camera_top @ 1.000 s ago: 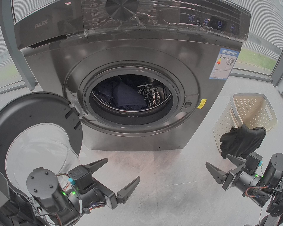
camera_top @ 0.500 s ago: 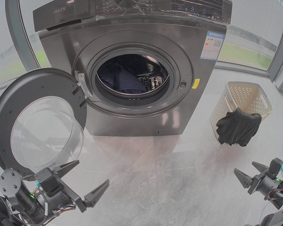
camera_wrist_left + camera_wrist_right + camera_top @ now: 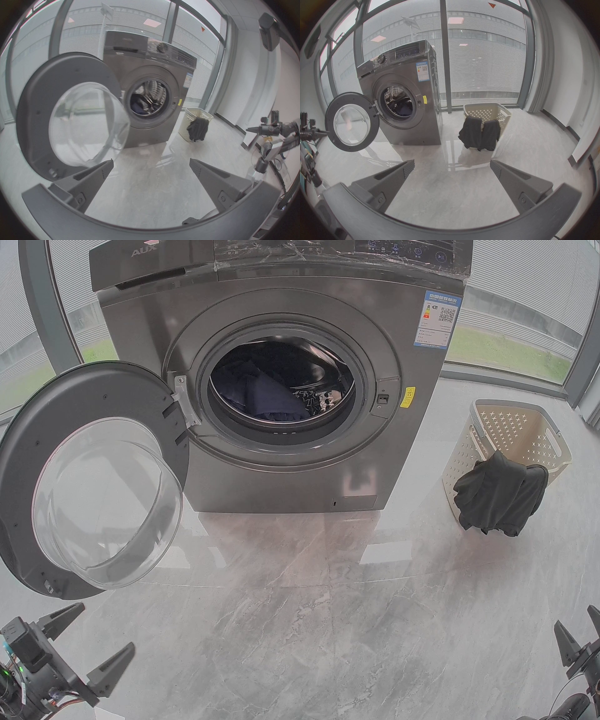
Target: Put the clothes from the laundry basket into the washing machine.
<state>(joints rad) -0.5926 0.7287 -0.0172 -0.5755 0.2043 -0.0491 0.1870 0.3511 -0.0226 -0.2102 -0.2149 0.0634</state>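
Black garment (image 3: 500,493), likely limp and light, drapes the laundry basket (image 3: 464,459) rim at 2 o'clock, so pinch its top fold; left gripper (image 3: 103,629) and right gripper (image 3: 575,619) gape empty.

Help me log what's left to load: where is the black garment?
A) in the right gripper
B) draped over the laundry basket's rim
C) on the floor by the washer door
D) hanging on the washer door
B: the black garment hangs over the front rim of the laundry basket.

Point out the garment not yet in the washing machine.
The black garment draped over the laundry basket rim; the navy garment lies in the drum.
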